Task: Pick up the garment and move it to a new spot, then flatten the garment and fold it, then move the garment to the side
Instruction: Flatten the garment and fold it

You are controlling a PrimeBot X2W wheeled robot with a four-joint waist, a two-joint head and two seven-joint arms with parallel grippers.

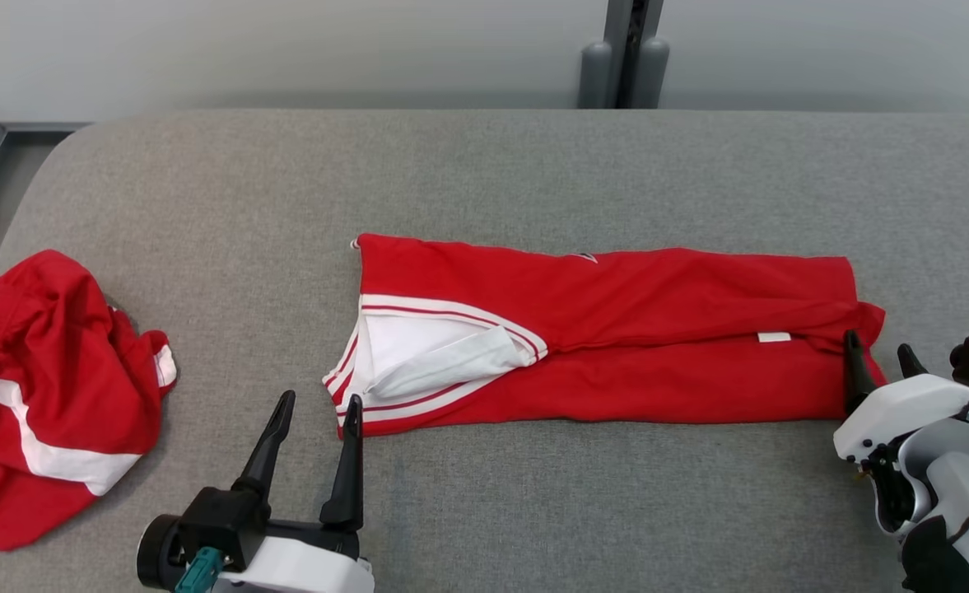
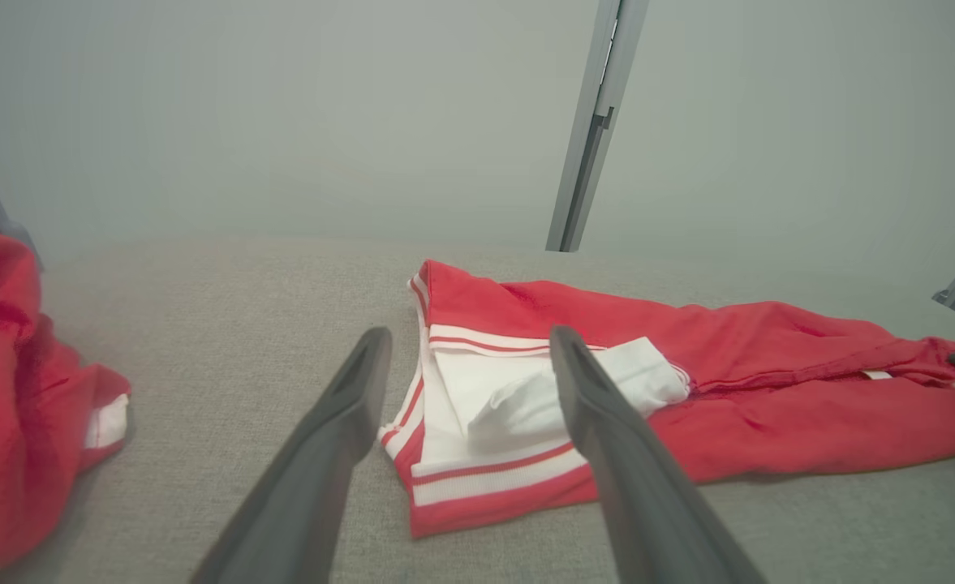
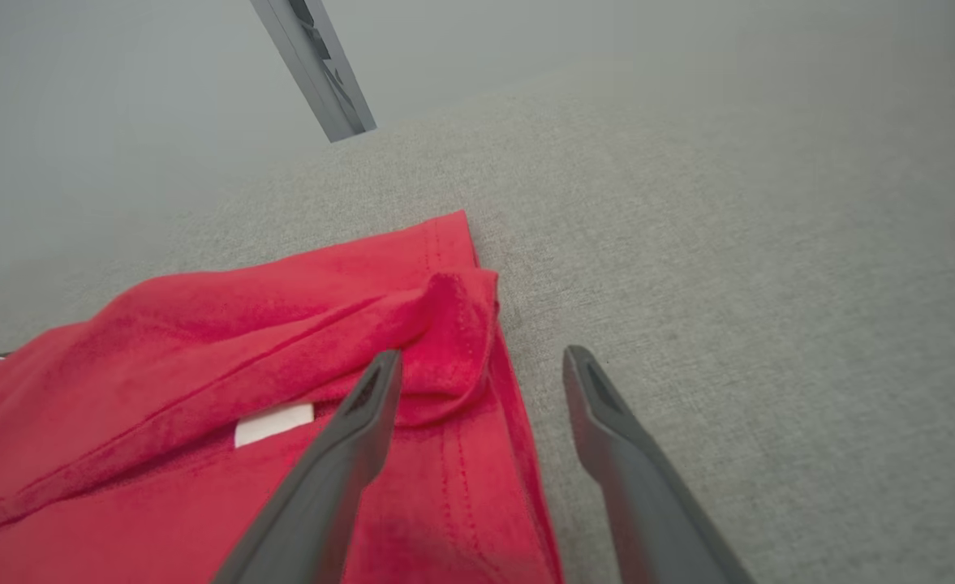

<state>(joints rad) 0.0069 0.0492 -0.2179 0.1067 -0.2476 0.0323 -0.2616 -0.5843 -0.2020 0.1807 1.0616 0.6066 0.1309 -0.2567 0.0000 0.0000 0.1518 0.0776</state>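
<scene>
We see the garment (image 1: 616, 329) lying as a long folded strip across the middle of the worktop (image 1: 484, 165), and our left gripper (image 1: 320, 399) and right gripper (image 1: 877, 342) sit wide and empty at its two ends, likely so we can take both ends for the next fold.

The garment (image 1: 616, 329) lies across the middle of the table (image 1: 484, 165) — a heap of cloth (image 1: 48, 395) sits well apart at the left edge. The left gripper (image 1: 320, 399) stands just before the garment's left end, the right gripper (image 1: 878, 343) at its right end.

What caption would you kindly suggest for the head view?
Open left pincer and open right pincer poised at opposite ends of the folded red garment.
</scene>
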